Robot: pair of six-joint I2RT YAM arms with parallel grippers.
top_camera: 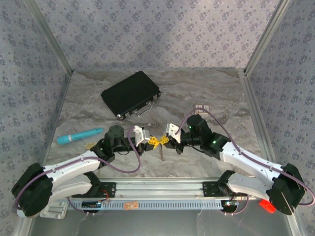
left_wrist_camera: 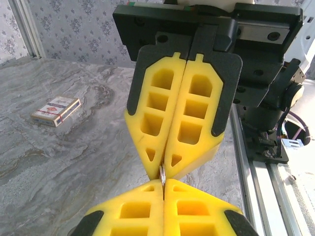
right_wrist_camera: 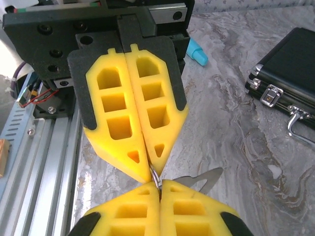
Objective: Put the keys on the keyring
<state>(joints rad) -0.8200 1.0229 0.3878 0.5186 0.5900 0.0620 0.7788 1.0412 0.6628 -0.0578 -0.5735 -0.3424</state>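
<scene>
Left gripper (top_camera: 152,141) and right gripper (top_camera: 167,139) both clamp the keyring (right_wrist_camera: 154,176), in front of the black case (top_camera: 132,94). We judge it thin, stiff, slippery: pinch its flat faces, clear of the key (right_wrist_camera: 206,177).

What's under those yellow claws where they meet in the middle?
A key pokes out below them, above the marble table. The left gripper and right gripper are both shut on a thin keyring; the key's head and how it joins are covered by the fingers.

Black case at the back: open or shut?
Shut. The black case lies flat, lid down, latch closed.
</scene>
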